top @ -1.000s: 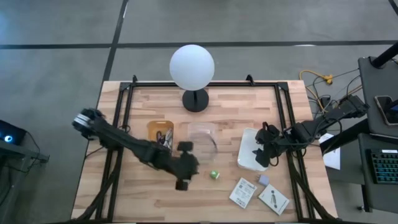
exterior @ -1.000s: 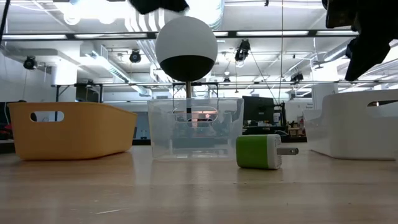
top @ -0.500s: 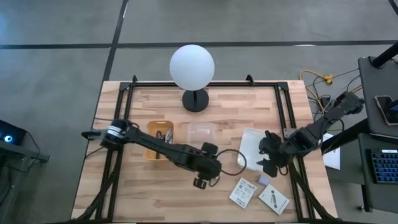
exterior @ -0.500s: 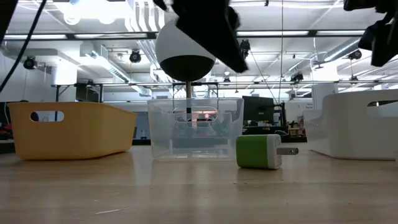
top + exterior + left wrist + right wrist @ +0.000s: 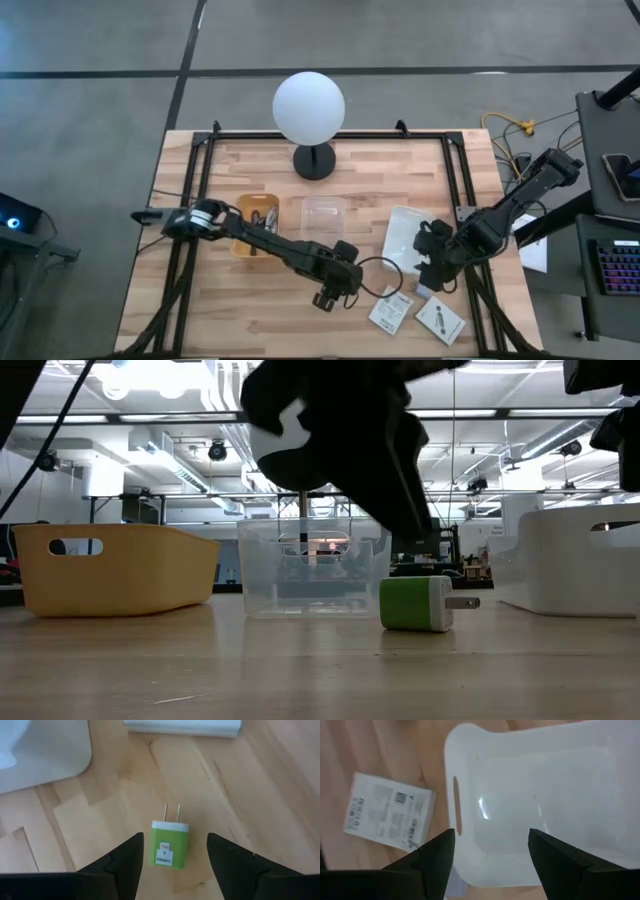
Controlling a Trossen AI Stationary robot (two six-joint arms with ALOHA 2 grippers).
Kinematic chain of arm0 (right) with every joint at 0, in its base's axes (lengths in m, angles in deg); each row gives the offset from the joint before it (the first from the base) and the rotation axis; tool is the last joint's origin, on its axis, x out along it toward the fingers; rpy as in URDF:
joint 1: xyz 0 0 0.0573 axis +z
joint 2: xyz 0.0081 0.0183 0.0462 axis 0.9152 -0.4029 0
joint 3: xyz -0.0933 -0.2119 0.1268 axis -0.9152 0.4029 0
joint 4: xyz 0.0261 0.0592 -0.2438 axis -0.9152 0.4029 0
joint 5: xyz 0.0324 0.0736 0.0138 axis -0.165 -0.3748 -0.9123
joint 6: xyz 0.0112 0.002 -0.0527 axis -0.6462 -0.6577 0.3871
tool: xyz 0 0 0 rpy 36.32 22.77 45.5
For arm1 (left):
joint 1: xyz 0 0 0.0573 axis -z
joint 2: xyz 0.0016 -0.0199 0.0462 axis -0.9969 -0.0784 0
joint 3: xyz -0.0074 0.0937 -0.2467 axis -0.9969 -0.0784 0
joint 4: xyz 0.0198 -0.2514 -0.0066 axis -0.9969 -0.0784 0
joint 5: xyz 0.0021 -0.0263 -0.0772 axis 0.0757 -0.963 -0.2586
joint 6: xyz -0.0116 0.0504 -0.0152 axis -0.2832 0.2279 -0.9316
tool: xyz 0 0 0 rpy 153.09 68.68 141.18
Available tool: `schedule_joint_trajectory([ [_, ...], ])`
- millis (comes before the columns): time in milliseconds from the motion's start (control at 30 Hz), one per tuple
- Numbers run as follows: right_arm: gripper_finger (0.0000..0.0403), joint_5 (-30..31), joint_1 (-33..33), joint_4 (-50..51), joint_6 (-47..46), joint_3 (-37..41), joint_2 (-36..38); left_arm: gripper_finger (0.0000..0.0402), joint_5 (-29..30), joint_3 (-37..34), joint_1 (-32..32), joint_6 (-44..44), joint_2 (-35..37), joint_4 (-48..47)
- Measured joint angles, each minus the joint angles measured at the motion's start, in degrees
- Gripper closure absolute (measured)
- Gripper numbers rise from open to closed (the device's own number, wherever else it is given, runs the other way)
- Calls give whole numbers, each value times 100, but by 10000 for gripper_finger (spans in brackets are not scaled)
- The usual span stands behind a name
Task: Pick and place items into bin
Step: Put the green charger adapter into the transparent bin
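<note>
The green cube (image 5: 169,845), a small plug charger, lies flat on the surface (image 5: 260,795) between the half-open, empty fingers (image 5: 125,862) of the left gripper (image 5: 172,855). It is probably light, stiff and smooth; the long sides should be taken, prongs at 12 o'clock.

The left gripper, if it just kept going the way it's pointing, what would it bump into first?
Most likely the green plug cube. The left gripper hangs open right above it, fingers either side, with only bare wooden table around it. How far it stands off is hard to judge.
</note>
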Motion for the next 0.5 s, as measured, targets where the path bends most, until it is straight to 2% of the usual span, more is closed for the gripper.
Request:
schedule_joint_trajectory([
  [267,165,-148,0,-9,9,5,-390,201,-35,-1,-85,-39,-208,30],
  [500,165,-154,-2,-31,-31,-36,-448,201,-168,-15,-123,-49,-273,33],
])
